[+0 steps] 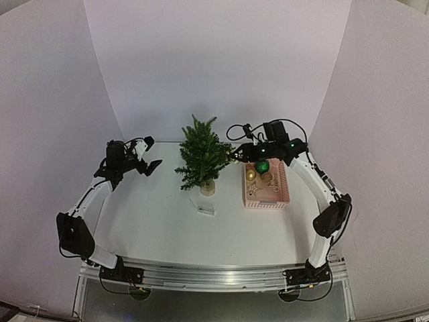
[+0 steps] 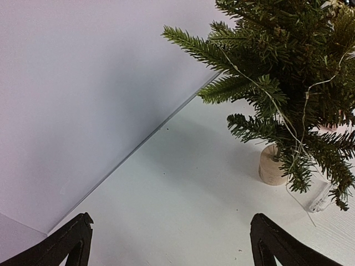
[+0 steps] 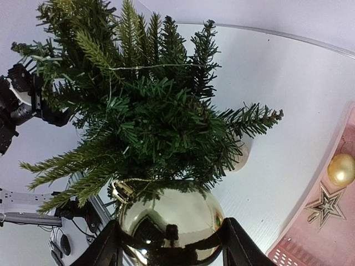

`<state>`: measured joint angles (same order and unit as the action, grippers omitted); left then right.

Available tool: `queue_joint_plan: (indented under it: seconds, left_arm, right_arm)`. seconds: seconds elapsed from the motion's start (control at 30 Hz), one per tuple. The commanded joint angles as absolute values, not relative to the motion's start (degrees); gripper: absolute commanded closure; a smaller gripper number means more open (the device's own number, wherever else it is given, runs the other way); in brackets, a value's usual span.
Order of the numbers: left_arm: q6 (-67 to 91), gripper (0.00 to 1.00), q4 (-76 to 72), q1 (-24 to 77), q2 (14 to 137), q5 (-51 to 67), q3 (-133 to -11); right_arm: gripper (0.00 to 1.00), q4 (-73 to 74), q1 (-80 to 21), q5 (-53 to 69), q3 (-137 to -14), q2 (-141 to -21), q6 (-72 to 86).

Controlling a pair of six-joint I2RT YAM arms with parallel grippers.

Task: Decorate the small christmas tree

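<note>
Left gripper (image 1: 152,155): jaws spread wide and holding nothing. It hangs above the table (image 1: 154,215), left of the tree and well apart from it, probably parked there so the other arm has room to work.
Small christmas tree (image 1: 202,157): stands upright in its pale pot (image 1: 208,188) near the middle of the table, between the two arms. A thin light wire (image 2: 260,88) runs through the branches.
Battery box (image 2: 321,197): lies on the table just beside the pot, at the wire's end.
Right gripper (image 1: 236,155): clamped on a large gold ball (image 3: 172,227), one finger on each side. The ball is pushed up against the tree's right-hand lower branches, its cap and cord loop (image 3: 119,191) turned toward the needles, which looks meant to hook the loop over a twig.
Step in hand: hanging this ball; it does not look caught on a branch yet.
Pink basket (image 1: 287,191): right of the tree, holding the spare ornaments, a green ball (image 1: 263,166), a smaller gold ball (image 3: 341,169) and a star (image 3: 324,206), all within the right arm's reach.
</note>
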<state>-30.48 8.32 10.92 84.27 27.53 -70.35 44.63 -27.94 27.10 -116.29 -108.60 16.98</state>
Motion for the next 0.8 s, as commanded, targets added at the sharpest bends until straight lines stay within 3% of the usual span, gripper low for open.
queue_joint_plan:
  seconds: [0.0,0.77]
  left_arm:
    - [-30.85,0.01,5.40,10.69,83.06,28.41,-71.00]
    - [-30.86,0.00,4.67,10.70,83.06,28.61,-70.66]
  right_arm:
    - [1.00,44.81,-28.20,28.67,-117.44,-110.65,17.63]
    - [1.00,45.20,-28.21,24.72,-107.99,-105.97,16.73]
